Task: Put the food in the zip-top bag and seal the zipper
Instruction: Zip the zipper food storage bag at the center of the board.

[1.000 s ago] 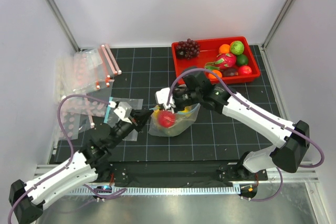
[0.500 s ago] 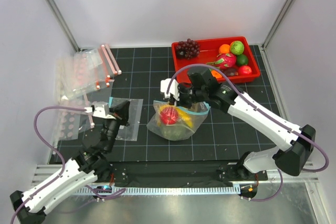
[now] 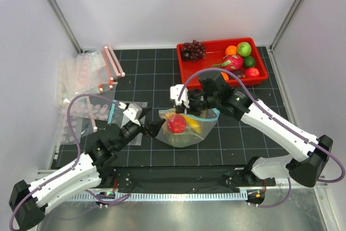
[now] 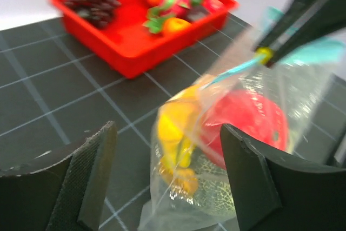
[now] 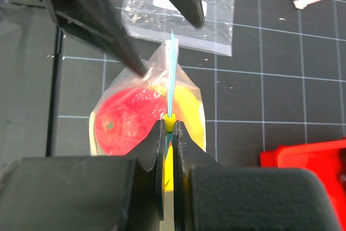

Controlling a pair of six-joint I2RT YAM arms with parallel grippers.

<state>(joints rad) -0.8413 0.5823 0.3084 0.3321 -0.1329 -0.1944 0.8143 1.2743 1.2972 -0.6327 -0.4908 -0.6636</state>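
From above, we see the bag (image 3: 186, 133) held up over the desk (image 3: 162, 74) between the two arms, near the red tray (image 3: 181, 66) but apart from it. It is a clear, limp pouch, and a red fruit (image 3: 176, 124) and a banana (image 3: 193, 125) show through it. The right jaws reach its far edge; the left jaws sit just beside its left end.

In the left wrist view, the left jaws are spread wide and hold nothing, with the bag just ahead of them. A netted green melon (image 4: 208, 198) lies low in the pouch.

In the right wrist view, the right jaws are pressed together on the teal zipper (image 5: 171, 74), which stands on edge. We judge the film soft and slippery and the load lumpy and apt to roll. The stiffer strip looks like the place to grip: pin one end, pinch along the other.
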